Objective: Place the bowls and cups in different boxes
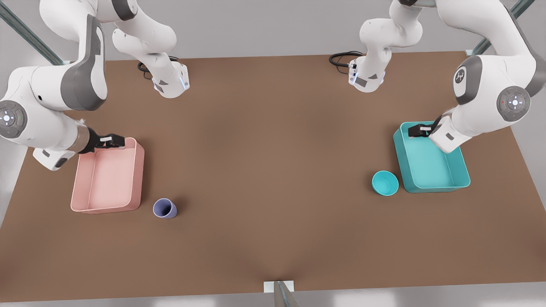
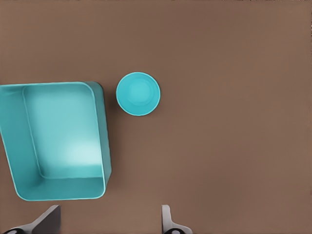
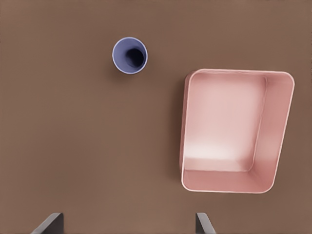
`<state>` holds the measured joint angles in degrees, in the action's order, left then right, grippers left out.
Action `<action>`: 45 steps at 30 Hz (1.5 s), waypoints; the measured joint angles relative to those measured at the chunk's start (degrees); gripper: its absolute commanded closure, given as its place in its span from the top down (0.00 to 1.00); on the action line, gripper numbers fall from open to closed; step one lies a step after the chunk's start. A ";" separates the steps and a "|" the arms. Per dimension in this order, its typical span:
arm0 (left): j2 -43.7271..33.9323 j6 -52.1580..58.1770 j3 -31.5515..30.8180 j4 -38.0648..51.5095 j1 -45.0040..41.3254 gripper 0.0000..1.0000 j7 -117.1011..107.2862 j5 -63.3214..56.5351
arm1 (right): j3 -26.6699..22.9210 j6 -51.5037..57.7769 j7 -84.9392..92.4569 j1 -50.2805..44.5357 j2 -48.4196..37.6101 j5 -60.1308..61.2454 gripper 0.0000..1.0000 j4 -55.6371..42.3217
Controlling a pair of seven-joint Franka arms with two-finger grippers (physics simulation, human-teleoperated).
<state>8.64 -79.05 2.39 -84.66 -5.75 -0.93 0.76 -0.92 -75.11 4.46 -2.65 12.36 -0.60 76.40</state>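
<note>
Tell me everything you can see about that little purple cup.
The purple cup is small, lavender, handleless and tapered, with a smooth plastic look. It stands upright and open-topped on the brown table, its inside dark and seemingly empty. It sits just beside the pink box, close to one corner, with a gap between them. Nothing touches it but the table.

From my station I see a plain brown counter (image 1: 273,179) with a matte, even surface, running nearly the whole width of the front view. Pale grey floor (image 1: 264,30) lies beyond its far edge. Two black cables (image 1: 341,57) curl on the counter at that far edge, one toward the front view's left (image 1: 145,66) and one toward its right. A small white bracket (image 1: 279,286) sits at the middle of the near edge, with a grey metal strut rising from it.
</note>
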 measured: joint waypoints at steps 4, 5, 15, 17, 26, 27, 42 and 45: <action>2.50 -1.43 0.21 0.23 -0.83 1.00 0.48 -0.24 | -0.15 -1.64 0.44 -0.36 3.96 0.05 1.00 -1.70; 5.22 -2.28 0.42 0.96 -2.99 1.00 0.56 -0.74 | 0.00 -2.62 0.56 -0.48 7.37 0.13 1.00 -3.40; 24.60 -22.64 0.34 0.95 -7.82 1.00 1.31 -6.49 | 0.47 -27.79 1.37 -0.79 30.09 4.67 1.00 -4.62; 24.83 -25.71 0.41 -1.97 -8.07 1.00 1.42 -7.11 | 0.45 -31.43 1.45 -0.55 31.43 5.15 1.00 -4.48; 26.04 -35.74 0.50 -12.90 -7.98 1.00 0.09 -9.30 | 0.48 -39.07 1.97 0.95 28.49 5.74 1.00 4.96; 26.25 -36.77 0.50 -13.19 -7.99 1.00 -0.17 -9.30 | 0.48 -39.41 2.03 0.97 27.59 5.74 1.00 6.44; 29.33 -44.28 0.49 -15.08 -7.23 0.31 -3.43 -10.44 | 0.39 -43.94 2.79 1.06 30.95 5.66 0.61 8.62; 29.08 -44.63 0.50 -14.86 -7.18 0.21 -4.35 -10.74 | 0.32 -44.50 2.85 1.00 31.07 5.52 0.47 8.56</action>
<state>37.72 -123.67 2.89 -99.52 -12.93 -5.28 -9.98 -0.60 -119.62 7.32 -1.65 43.42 4.92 84.95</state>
